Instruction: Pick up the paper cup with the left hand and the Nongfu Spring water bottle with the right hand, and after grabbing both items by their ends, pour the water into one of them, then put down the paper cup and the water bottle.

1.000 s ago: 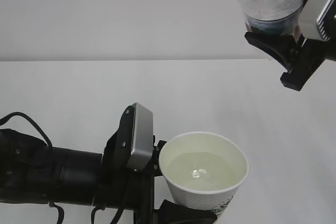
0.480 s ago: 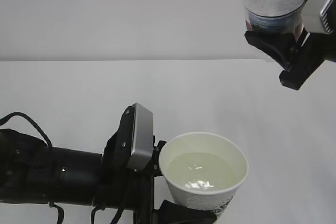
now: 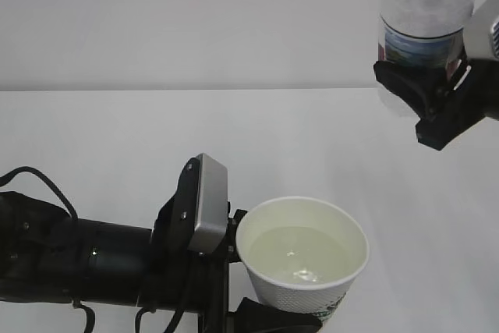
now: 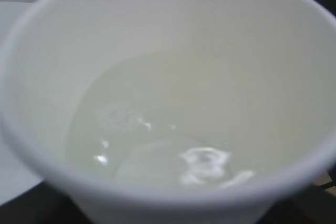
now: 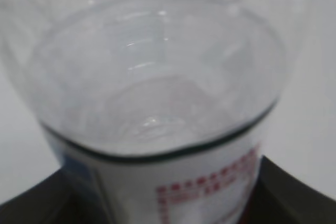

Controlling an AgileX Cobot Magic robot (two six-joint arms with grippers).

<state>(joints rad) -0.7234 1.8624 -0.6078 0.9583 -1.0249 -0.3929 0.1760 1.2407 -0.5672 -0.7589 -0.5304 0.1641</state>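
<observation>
The left gripper [image 3: 253,302] is closed around the lower body of the paper cup [image 3: 302,267], a black finger [image 3: 273,319] curving under the cup's near side and the grey plate [image 3: 204,203] of the gripper standing just at the cup's 9 o'clock. The cup sits upright at about 6 o'clock in the exterior view, dark green marks showing low on its side. Water [image 3: 300,254] lies in it to roughly mid-depth with small bright glints on the surface. The left wrist view looks at a slant into the cup [image 4: 157,40] and shows the same pale pool [image 4: 168,150] with a few tiny bubbles. The black left arm [image 3: 70,259] runs off toward 9 o'clock with a cable looping over it.

The right gripper [image 3: 425,91] clamps the Nongfu Spring water bottle [image 3: 423,25] at its labelled band, black fingers [image 3: 401,83] wrapping either side. It hangs at about 2 o'clock in the exterior view, well apart from the cup and high above the white bench [image 3: 234,146]. The bottle's ribbed clear base points down; its neck is hidden. In the right wrist view the bottle [image 5: 152,93] fills the picture, blurred, with red print on the white label [image 5: 205,198] near 6 o'clock. Whether water remains inside cannot be told.
</observation>
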